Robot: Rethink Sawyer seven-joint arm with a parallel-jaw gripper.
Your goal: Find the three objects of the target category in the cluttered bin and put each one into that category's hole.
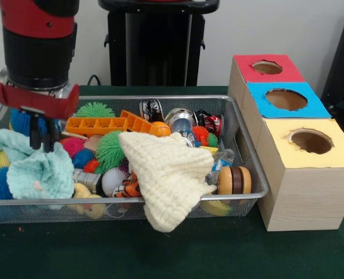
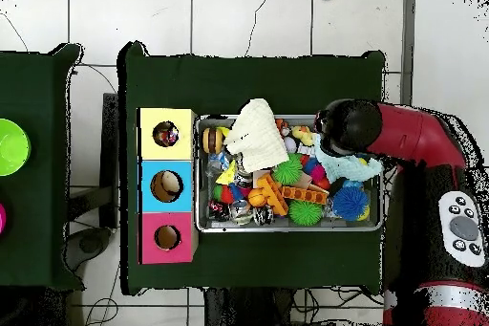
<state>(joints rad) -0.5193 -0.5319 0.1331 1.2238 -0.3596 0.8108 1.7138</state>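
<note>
A dark green bench (image 1: 160,256) holds a wire bin (image 1: 250,168) full of toys, and beside it a wooden box (image 1: 300,192) with three holes: red, blue and yellow. The pincer (image 1: 43,138) hangs low at one end of the bin, right over a light blue cloth (image 1: 35,168). Its fingers look close together, but I cannot tell if they grip the cloth. A cream cloth (image 1: 166,174) spills over the rim, probably hiding toys. Spiky balls (image 1: 109,150) and cans (image 1: 181,119) lie mixed together.
</note>
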